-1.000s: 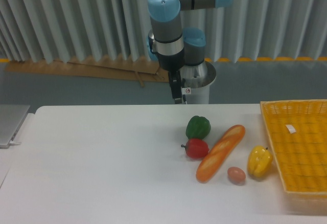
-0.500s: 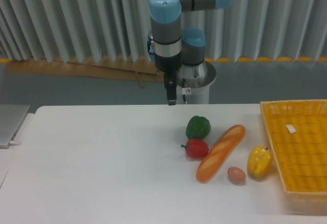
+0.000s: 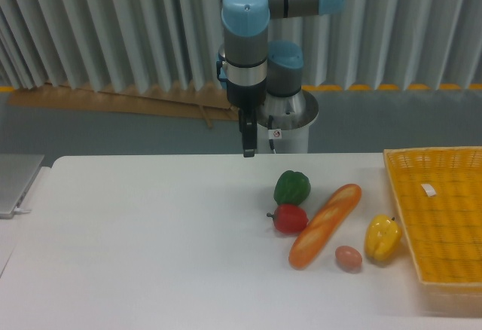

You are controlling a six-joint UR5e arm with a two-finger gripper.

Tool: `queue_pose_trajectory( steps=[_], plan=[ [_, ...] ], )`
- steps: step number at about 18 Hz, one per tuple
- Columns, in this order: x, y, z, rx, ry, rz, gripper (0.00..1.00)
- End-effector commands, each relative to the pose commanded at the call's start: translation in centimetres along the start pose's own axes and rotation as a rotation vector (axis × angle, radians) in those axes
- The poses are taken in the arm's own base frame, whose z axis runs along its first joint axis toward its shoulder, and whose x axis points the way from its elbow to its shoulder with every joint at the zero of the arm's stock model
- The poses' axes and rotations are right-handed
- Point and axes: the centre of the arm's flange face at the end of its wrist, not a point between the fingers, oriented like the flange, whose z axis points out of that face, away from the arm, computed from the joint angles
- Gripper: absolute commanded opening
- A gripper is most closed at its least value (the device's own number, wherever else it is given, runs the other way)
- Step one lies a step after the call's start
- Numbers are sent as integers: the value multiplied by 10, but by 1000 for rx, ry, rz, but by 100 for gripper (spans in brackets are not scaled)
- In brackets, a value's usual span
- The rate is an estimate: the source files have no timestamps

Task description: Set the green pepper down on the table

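The glossy green pepper (image 3: 292,187) rests on the white table (image 3: 151,247), just behind the red pepper (image 3: 289,218). My gripper (image 3: 247,150) hangs above the table's far edge, up and to the left of the green pepper and well apart from it. Its dark fingers (image 3: 247,135) point downward and look edge-on from this camera, so the gap between them does not show. Nothing appears to be held.
A baguette (image 3: 325,225) lies diagonally right of the peppers, with a small brown egg (image 3: 348,258) and a yellow pepper (image 3: 382,238) beside it. A yellow woven basket (image 3: 440,221) fills the right edge. A grey laptop (image 3: 16,183) sits at the far left.
The gripper has shifted slightly left along the table's far edge and turned about its axis. The peppers and other items have not moved.
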Motion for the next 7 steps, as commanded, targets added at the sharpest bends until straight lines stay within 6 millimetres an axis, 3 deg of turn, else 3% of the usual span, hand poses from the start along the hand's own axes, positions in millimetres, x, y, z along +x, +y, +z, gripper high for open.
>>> queue_pose_trajectory(
  steps=[7],
  plan=[
    [0,1,0,-6,0,3,100]
  ],
)
